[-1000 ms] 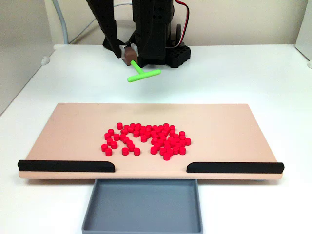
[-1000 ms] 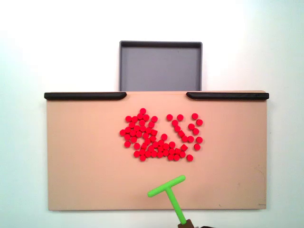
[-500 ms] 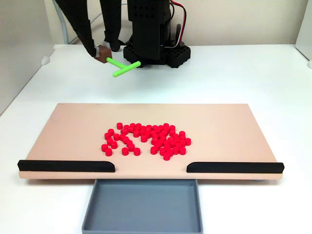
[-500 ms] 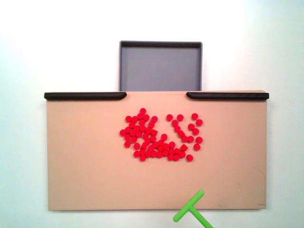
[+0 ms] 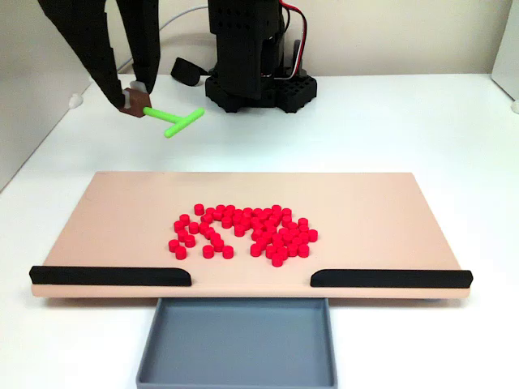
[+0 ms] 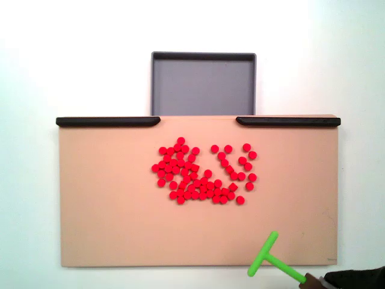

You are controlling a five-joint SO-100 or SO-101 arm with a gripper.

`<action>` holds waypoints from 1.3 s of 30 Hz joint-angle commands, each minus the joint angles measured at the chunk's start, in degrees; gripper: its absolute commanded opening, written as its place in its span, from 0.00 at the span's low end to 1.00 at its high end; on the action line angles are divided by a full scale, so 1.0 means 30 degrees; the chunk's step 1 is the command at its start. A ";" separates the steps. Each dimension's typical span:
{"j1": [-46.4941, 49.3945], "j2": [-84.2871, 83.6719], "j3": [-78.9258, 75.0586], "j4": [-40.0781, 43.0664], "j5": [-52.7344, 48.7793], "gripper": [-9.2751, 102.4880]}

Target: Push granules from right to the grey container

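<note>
Gripper (image 5: 132, 99) clamped on a green T-shaped stick (image 5: 173, 120) — raised off the board's (image 6: 108, 211) far edge. Red granules (image 6: 203, 174) lie mid-board ahead of it; grey container (image 6: 203, 84) beyond — empty.

open gap between black strips (image 6: 108, 121) toward grey container (image 6: 203, 84), granules (image 6: 201, 174) probably unblocked

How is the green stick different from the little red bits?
The green stick is one long T shape; the red bits are many tiny round pellets. The stick is held up by the claw, off the beige board; the bits lie clustered on it. Both look brightly coloured and matte.
</note>
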 commanded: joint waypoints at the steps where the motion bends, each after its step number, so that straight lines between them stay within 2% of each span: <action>1: 0.0088 -0.0176 -0.0586 -0.0937 -0.0527 0.08; 6: 0.0469 -0.1348 -0.0996 -0.2666 -0.2109 0.08; 16: 0.1670 -0.3252 -0.2754 -0.2666 -0.6006 0.08; 39: 0.0879 -0.6504 -0.6182 -0.2637 -1.1807 0.08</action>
